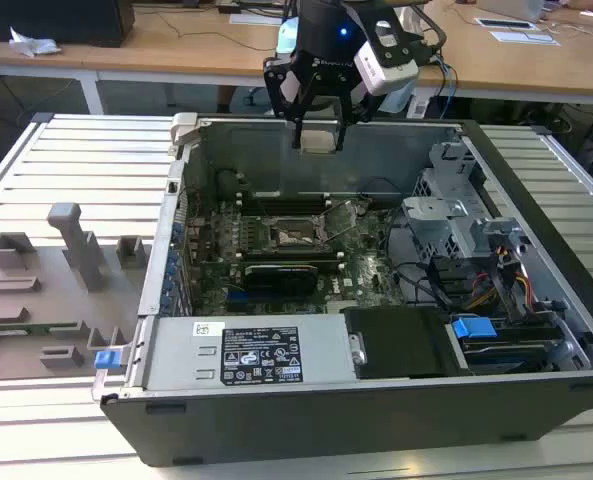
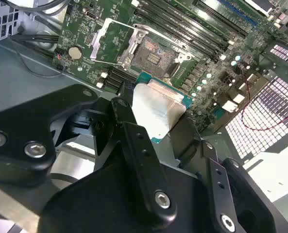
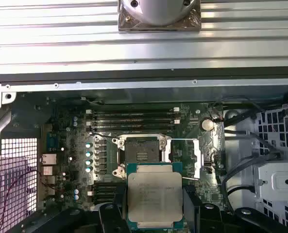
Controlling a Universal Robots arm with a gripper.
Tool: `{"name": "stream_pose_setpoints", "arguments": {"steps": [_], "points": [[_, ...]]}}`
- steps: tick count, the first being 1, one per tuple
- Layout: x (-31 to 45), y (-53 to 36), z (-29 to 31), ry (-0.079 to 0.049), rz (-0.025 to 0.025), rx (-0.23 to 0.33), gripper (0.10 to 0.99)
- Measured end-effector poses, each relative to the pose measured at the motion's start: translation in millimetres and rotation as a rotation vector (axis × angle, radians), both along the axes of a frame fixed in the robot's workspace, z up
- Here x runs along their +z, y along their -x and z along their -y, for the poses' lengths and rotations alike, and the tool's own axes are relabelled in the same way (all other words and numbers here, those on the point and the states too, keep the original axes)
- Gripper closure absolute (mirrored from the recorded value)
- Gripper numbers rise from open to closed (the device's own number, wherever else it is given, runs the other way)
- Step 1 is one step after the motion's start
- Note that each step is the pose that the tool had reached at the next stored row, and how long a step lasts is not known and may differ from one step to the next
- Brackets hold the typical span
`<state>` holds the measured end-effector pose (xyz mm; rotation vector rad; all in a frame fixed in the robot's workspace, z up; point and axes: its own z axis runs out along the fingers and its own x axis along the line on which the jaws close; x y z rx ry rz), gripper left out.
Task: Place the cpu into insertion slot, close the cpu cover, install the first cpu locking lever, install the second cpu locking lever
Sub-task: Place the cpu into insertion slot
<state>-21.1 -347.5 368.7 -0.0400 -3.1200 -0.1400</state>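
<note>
The end effector (image 1: 319,130) is closed on the cpu (image 1: 318,141), its fingers (image 3: 115,206) pinching two opposite edges of the chip, and the silvery top shows in both wrist views. It hangs high over the open computer case (image 1: 376,410), which lies on its side on the slatted counter (image 1: 76,150). The insertion slot (image 3: 143,151) sits well below the end effector, empty, its dark centre exposed. The cpu cover (image 3: 197,156) is swung open just beside it, and a thin wire lever (image 1: 342,214) stands raised nearby. Also below the end effector, the case holds the green board (image 3: 71,145), its long black memory slots (image 3: 134,119), a boxy power supply (image 1: 256,355), metal drive cages (image 1: 456,215) and loose cables (image 1: 521,285). A grey fixture tray (image 1: 36,300) with upright holders lies on the counter, well off to the side of the end effector. The grip covers only narrow edges, so a jolt could probably tilt the chip or let it slip. A skewed or wrongly turned approach would likely set it crooked in the slot and could damage the contacts. The raised lever and open cover could snag a finger if the path drifts towards them.
</note>
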Motion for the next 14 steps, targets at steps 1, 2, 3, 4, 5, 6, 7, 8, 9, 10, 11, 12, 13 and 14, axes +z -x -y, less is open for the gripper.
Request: {"name": "stream_pose_setpoints", "arguments": {"steps": [1,2,3,4,5,6,7,8,9,10,11,12,13,14], "points": [[-0.8,0.0,0.0,0.0,0.0,0.0,0.545],[-1.3,0.0,0.0,0.0,0.0,0.0,0.545],[-1.8,0.0,0.0,0.0,-0.0001,0.0,0.545],[-2.2,0.0,0.0,0.0,0.0,0.0,0.545],[-2.5,0.0,0.0,0.0,0.0,0.0,0.545],[-3.0,0.0,0.0,0.0,0.0,0.0,0.545],[-3.5,0.0,0.0,0.0,0.0,0.0,0.545],[-3.9,0.0,0.0,0.0,0.0,0.0,0.545],[-4.3,0.0,0.0,0.0,0.0,0.0,0.545],[-4.6,0.0,0.0,0.0,0.0,0.0,0.545],[-5.1,0.0,0.0,0.0,0.0,0.0,0.545],[-6.4,0.0,0.0,0.0,-0.0001,0.0,0.545],[-7.0,0.0,0.0,0.0,0.0,0.0,0.545],[-7.4,0.0,0.0,0.0,0.0,0.0,0.545]]}}
